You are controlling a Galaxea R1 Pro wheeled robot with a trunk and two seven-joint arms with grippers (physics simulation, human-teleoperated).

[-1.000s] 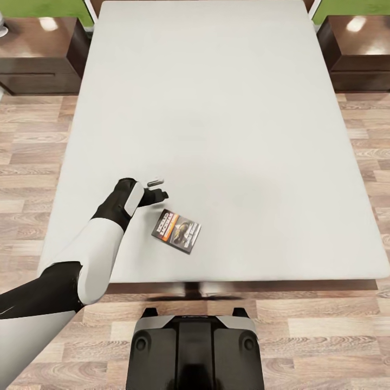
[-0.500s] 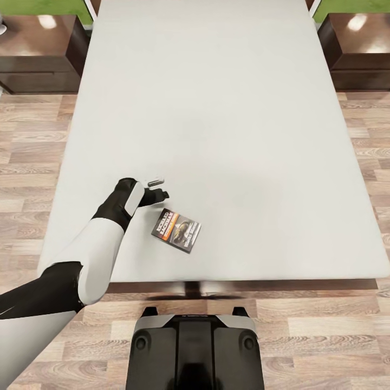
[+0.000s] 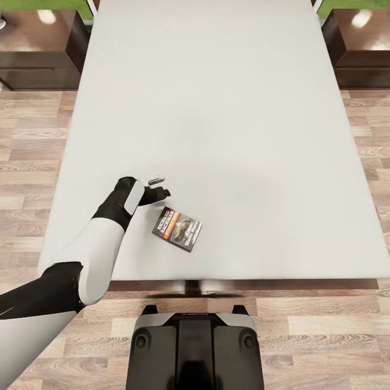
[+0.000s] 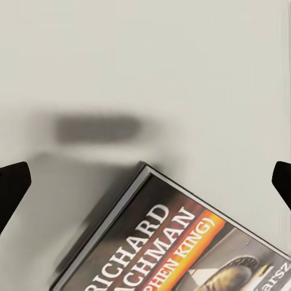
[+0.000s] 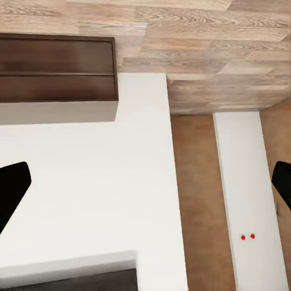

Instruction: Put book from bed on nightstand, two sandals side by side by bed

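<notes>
The book [image 3: 177, 229], dark with an orange band, lies flat on the off-white mattress of the bed [image 3: 227, 108], near its foot edge. My left gripper [image 3: 158, 186] hovers open just beyond the book's upper left corner, nothing between its fingers. In the left wrist view the book [image 4: 182, 242] lies close below the open left gripper [image 4: 145, 185], with "RICHARD BACHMAN" readable. One nightstand [image 3: 38, 49] stands at the bed's far left, another nightstand [image 3: 360, 46] at the far right. My right gripper [image 5: 145, 188] is open over a white surface. The sandals are out of view.
Wood-plank floor [image 3: 27, 157] runs along both sides of the bed and at its foot, where my base [image 3: 195, 346] stands. The right wrist view holds a dark brown wooden drawer front [image 5: 57, 73], plank floor and a narrow white slab [image 5: 245, 200].
The whole head picture has shifted slightly, so the camera has moved. The left gripper and the book keep their places relative to each other.
</notes>
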